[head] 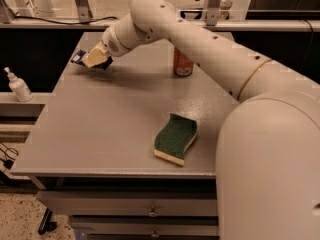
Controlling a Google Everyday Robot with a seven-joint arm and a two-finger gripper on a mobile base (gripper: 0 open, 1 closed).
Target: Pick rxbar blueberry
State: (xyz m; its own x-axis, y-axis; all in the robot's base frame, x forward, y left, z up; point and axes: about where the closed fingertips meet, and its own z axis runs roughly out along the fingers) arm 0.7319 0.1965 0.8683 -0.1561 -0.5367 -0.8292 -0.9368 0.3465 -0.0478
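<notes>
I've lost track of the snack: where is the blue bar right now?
In the camera view, the blue bar is at the table's far left edge, right at the gripper, well to the left of the soda can.

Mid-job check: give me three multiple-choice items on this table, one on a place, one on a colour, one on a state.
1. Where is the tool? A far-left corner of the grey table, by the small dark blue wrapped bar; B near-right edge; C under it.
2. Top of the wavy foam sponge? A red; B green; C white.
3. The orange-red metal soda can is: A tipped; B crushed; C upright.
A: tool beside the bar there. B: green face up. C: stands on its base.
</notes>
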